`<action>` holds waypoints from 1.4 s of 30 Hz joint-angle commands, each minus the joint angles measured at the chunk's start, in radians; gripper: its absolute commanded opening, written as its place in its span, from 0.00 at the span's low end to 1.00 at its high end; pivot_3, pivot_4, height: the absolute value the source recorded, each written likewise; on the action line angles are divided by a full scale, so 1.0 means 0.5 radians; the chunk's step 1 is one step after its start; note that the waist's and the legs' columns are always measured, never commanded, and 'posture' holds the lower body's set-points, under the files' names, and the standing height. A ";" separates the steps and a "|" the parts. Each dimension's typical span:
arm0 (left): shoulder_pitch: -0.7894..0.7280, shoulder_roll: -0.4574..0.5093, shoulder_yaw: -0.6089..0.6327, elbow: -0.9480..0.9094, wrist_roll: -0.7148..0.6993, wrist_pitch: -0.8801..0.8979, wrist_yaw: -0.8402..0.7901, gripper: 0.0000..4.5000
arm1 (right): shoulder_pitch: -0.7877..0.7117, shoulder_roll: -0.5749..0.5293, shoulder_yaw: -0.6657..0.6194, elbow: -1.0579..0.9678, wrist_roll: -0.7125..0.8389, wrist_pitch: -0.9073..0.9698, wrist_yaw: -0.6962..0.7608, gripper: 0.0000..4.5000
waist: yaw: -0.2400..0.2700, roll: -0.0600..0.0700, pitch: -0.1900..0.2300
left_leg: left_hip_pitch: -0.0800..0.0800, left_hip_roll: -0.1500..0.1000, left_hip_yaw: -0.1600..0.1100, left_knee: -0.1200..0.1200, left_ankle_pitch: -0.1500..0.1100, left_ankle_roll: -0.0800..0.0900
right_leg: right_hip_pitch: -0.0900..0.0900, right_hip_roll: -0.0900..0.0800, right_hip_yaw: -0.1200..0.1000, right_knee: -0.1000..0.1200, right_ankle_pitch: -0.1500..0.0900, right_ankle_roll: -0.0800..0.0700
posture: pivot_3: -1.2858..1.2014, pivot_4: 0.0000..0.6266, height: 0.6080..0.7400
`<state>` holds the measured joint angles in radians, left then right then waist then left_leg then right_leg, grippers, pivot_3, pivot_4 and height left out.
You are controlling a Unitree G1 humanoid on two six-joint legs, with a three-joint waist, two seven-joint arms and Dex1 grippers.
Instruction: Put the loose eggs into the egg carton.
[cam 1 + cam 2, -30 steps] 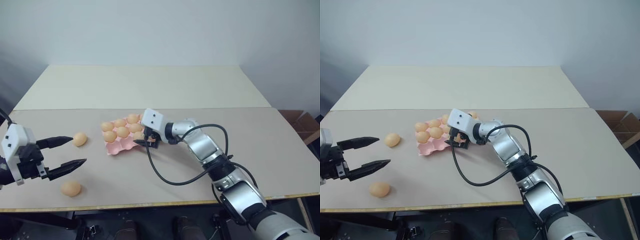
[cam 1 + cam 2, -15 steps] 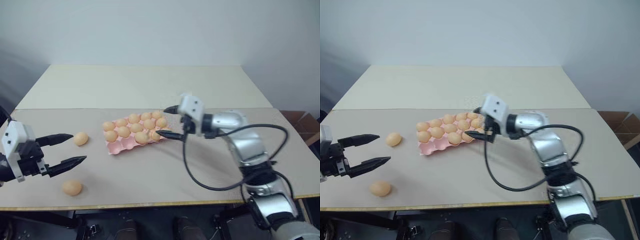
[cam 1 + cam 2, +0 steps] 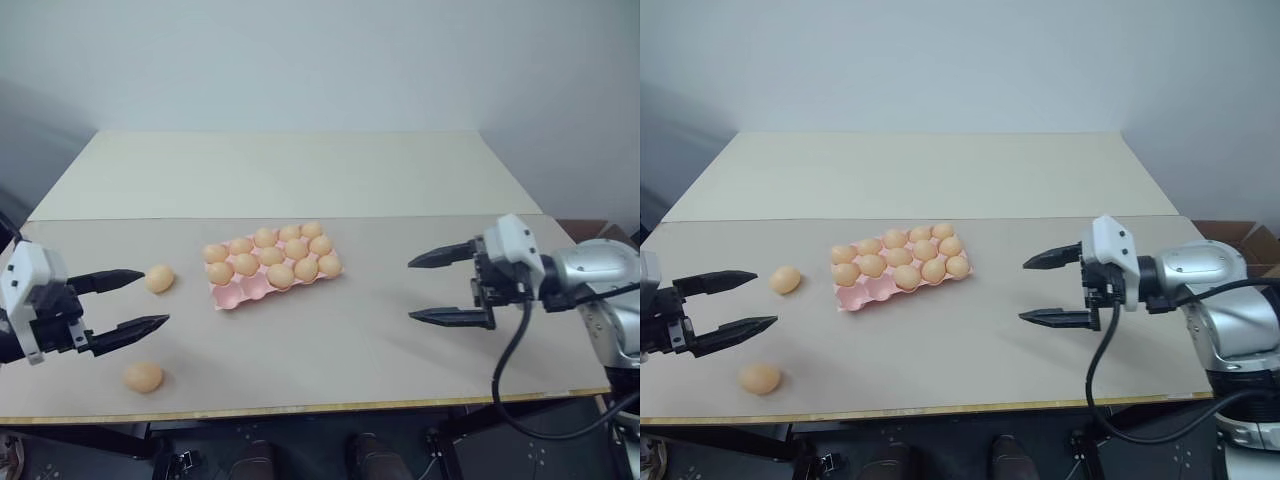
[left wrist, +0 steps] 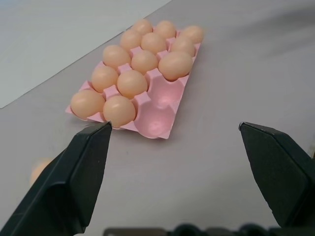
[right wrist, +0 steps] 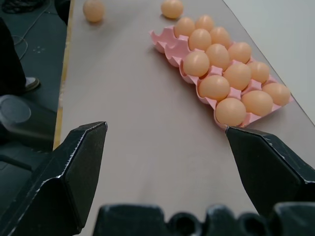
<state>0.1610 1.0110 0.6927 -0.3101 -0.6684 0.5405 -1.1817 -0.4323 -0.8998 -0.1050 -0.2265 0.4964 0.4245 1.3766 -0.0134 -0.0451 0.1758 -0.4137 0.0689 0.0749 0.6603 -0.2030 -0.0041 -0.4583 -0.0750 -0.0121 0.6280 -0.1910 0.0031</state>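
R arm just cleared off the carton, 2 eggs to go

Biggest change vs a sec ago: the right gripper [image 3: 452, 288] was parked right over the egg carton [image 3: 243, 290] and has now swung way out to the robot's right, well apart from it, hanging above bare table [image 3: 330, 350]. Carton's mid-table w/ 13 eggs seated in the cups [image 3: 281, 275] and two empty cups [image 4: 160, 105] at the near-left end, so imo that drop-off is done and the last two loose ones are up next. Those sit on the table left of the carton: one [image 3: 159, 278] just beside the left gripper [image 3: 130, 300], the other [image 3: 143, 376] nearer the front edge. Both pincers splayed wide, holding and touching nothing. Left one hasn't budged, prob the one to grab next.
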 commanded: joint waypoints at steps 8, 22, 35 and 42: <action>-0.032 0.051 0.063 -0.012 -0.003 -0.009 -0.012 1.00 | 0.031 -0.051 -0.084 -0.042 0.053 -0.084 -0.025 0.99 | 0.004 0.000 0.000 | -0.001 -0.001 0.000 0.000 -0.002 -0.003 | 0.000 -0.001 0.000 -0.001 0.000 0.000 | 0.52 0.24 1.00; 0.307 0.217 0.327 0.009 0.071 -0.055 -0.562 1.00 | 0.020 -0.056 -0.060 -0.005 0.047 -0.117 -0.005 0.99 | 0.001 0.000 0.000 | -0.001 0.000 0.001 0.000 -0.003 -0.005 | -0.002 -0.001 0.000 -0.001 0.000 0.000 | 0.52 0.24 1.00; 0.641 0.188 0.494 -0.005 0.435 -0.273 -0.730 1.00 | 0.032 -0.064 -0.058 -0.005 0.070 -0.112 0.024 0.99 | 0.004 0.001 0.001 | -0.001 0.000 0.001 0.000 -0.009 -0.015 | -0.002 -0.002 -0.001 -0.003 -0.001 0.000 | 0.52 0.24 1.00; 0.606 0.210 0.199 0.063 0.673 -0.485 -0.614 1.00 | 0.026 -0.081 -0.056 -0.015 0.088 -0.101 0.028 0.99 | 0.004 0.001 0.001 | -0.001 0.000 0.001 0.000 -0.009 -0.015 | -0.002 -0.002 -0.001 -0.003 -0.001 0.000 | 0.52 0.24 1.00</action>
<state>0.4798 1.1064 0.8004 -0.2841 -0.3393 0.3206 -1.5038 -0.4131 -0.9212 -0.1053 -0.2168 0.5159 0.3820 1.3815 -0.0115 -0.0446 0.1761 -0.4145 0.0688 0.0754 0.6603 -0.2075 -0.0116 -0.4591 -0.0761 -0.0125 0.6266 -0.1913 0.0029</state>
